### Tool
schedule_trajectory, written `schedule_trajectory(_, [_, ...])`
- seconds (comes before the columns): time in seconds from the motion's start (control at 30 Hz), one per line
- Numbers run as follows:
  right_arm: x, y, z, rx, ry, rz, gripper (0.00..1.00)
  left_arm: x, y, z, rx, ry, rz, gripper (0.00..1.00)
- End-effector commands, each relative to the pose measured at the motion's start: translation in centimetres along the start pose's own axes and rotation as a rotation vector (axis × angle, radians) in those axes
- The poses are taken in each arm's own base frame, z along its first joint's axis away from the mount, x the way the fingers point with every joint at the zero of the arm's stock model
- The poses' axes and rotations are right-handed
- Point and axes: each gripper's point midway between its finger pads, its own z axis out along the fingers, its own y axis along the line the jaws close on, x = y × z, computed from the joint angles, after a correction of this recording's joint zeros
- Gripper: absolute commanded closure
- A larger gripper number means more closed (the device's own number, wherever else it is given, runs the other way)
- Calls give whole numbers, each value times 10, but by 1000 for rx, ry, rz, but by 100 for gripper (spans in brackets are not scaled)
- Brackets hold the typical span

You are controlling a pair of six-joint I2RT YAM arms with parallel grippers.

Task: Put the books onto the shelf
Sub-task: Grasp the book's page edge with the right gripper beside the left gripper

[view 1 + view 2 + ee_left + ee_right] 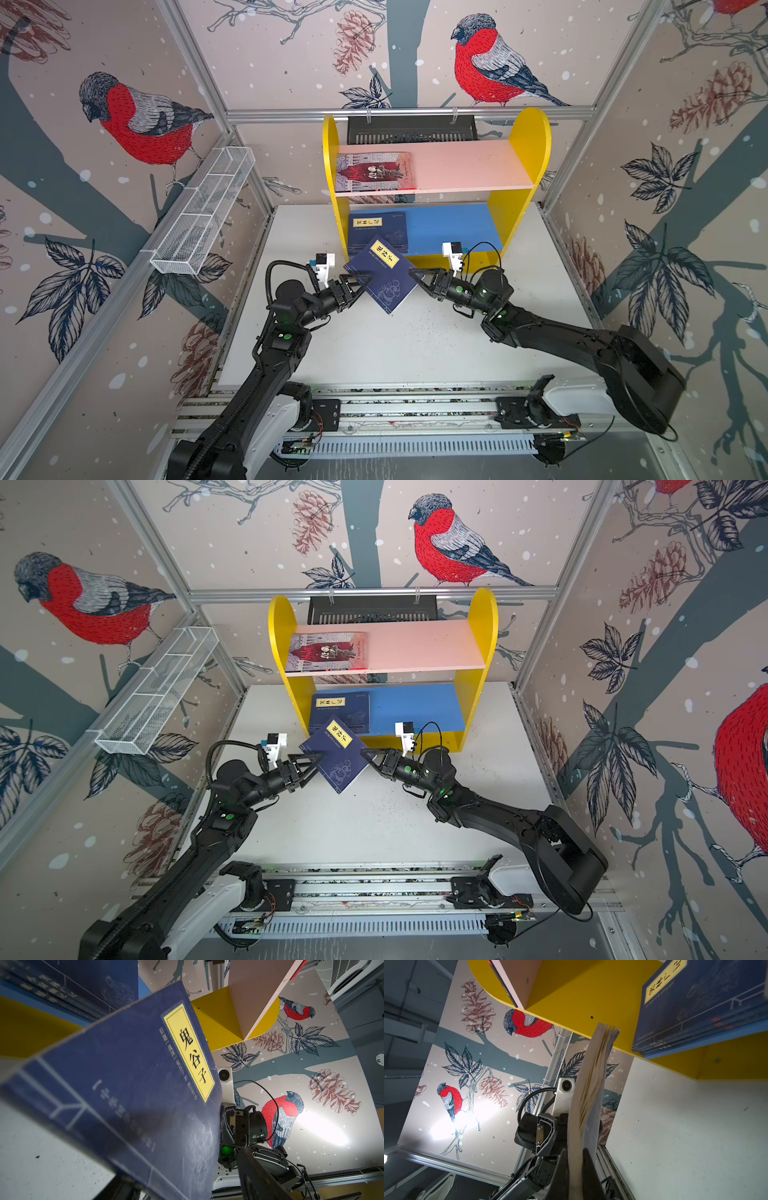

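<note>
Book point(384, 276), navy, hangs tilted over counter point(374, 353) at 6 o'clock of shelf point(536, 145): right jaws clamp its 3 o'clock edge, left jaws spread wide at 9. Prob. handover, so it can slide onto stack point(376, 230) on lower board point(449, 226).

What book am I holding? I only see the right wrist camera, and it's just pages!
Observer: A navy book with a yellow title label. The right gripper is shut on its edge.
Operator: Is the other gripper holding it too?
Observer: No. The left gripper has its jaws apart around the book's opposite edge.
Operator: What's on the pink board?
Observer: A grey illustrated book lies flat at the left end of the pink board.
</note>
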Motion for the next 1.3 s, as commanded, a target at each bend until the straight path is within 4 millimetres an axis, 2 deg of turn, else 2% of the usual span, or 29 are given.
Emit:
schedule_trajectory(0.0, [11, 13, -1, -36, 82, -46, 99, -4, -12, -2, 40, -8, 49, 29])
schedule_trajectory(0.17, [16, 14, -7, -23, 121, -63, 99, -6, -15, -2, 50, -13, 34, 33])
schedule_trajectory(0.27, [18, 9, -9, 0, 143, -72, 99, -7, -16, -3, 55, -14, 19, 38])
schedule_trajectory(0.3, [16, 18, -13, -13, 141, -94, 99, -7, -18, -3, 63, -15, 15, 40])
schedule_trajectory(0.37, [15, 18, -15, -5, 153, -111, 99, -7, -22, -4, 78, -12, 13, 44])
schedule_trajectory(0.5, [11, 12, -18, 15, 168, -123, 99, -6, -25, -4, 91, -8, 18, 52])
schedule_trajectory(0.6, [7, 7, -19, 21, 165, -123, 99, -6, -24, -5, 89, -8, 10, 60])
schedule_trajectory(0.73, [1, 6, -18, 16, 151, -124, 97, -7, -24, -4, 87, -13, 12, 84])
schedule_trajectory(0.8, [0, -4, -14, 34, 147, -98, 81, -11, -25, -4, 85, -24, 19, 93])
schedule_trajectory(0.83, [-1, -6, -14, 35, 139, -90, 78, -12, -25, -3, 83, -31, 21, 96])
schedule_trajectory(0.87, [-1, -7, -14, 35, 130, -82, 73, -14, -25, -3, 80, -38, 23, 98])
schedule_trajectory(0.93, [-3, -10, -15, 35, 101, -64, 56, -18, -24, -3, 74, -51, 24, 100])
schedule_trajectory(1.07, [-8, -9, -20, 12, 33, -42, 45, -28, -20, -2, 57, -79, 24, 100])
schedule_trajectory(1.27, [-1, -1, -7, -8, 30, -30, 38, -38, -20, 0, 49, -104, 6, 100])
